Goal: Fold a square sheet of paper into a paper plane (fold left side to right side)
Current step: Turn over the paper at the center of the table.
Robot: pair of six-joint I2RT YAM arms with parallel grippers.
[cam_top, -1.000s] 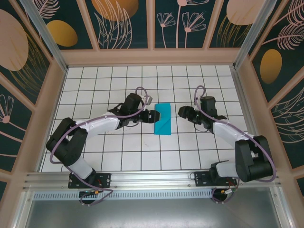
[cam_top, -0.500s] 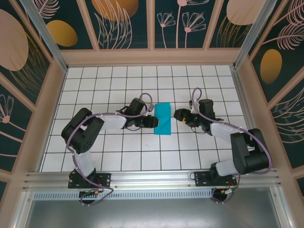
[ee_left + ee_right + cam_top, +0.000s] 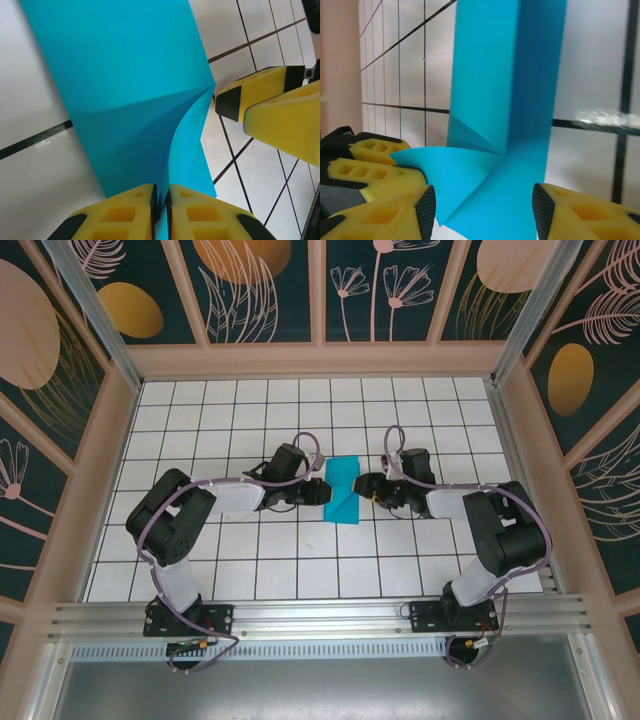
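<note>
1. The cyan sheet of paper lies on the white-tiled desk, folded into a narrow strip.
2. The left claw is at the sheet's left edge, its fingers pinched closed on a flap of the sheet that curls up off the desk.
3. The right claw is at the sheet's right edge with its fingers spread apart, and the sheet's edge lies between them ungripped.

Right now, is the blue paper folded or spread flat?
Folded: the blue paper shows creases, with one flap lifted where the left gripper pinches it.
</note>
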